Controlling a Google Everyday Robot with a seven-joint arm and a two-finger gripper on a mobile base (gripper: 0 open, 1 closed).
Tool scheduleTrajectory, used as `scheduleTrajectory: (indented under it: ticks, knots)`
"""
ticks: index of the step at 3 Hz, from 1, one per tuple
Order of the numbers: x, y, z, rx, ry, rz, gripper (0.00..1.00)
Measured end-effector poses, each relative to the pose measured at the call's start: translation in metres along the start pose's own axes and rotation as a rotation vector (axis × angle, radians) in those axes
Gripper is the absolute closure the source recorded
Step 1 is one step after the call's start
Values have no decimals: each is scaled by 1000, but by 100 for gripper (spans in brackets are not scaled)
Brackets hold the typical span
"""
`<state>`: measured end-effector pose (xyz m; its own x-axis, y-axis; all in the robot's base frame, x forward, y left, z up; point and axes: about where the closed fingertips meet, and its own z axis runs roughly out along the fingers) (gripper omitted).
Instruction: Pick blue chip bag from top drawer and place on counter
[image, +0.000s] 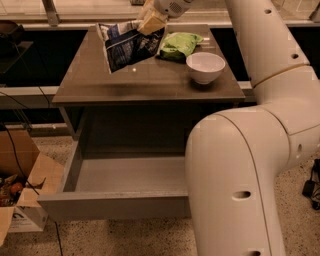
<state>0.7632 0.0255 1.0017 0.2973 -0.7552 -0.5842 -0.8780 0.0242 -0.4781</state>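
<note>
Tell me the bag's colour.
Navy with white ends, camera view; gripper is letting go of the bag above the counter.

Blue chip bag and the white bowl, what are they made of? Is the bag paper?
The blue chip bag, being released by the gripper over the counter, looks like thin plastic film or foil rather than paper: it is glossy and crinkled, with bright glints. The white bowl looks like glazed ceramic, though it could be hard plastic: it is smooth and evenly white, with a soft shine.
</note>
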Motion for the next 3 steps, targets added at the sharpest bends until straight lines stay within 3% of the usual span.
scheduleTrajectory:
  ticks: [2,3]
  knots:
    - [0,0,0,-1,0,0,11]
    - [0,0,0,-1,0,0,0]
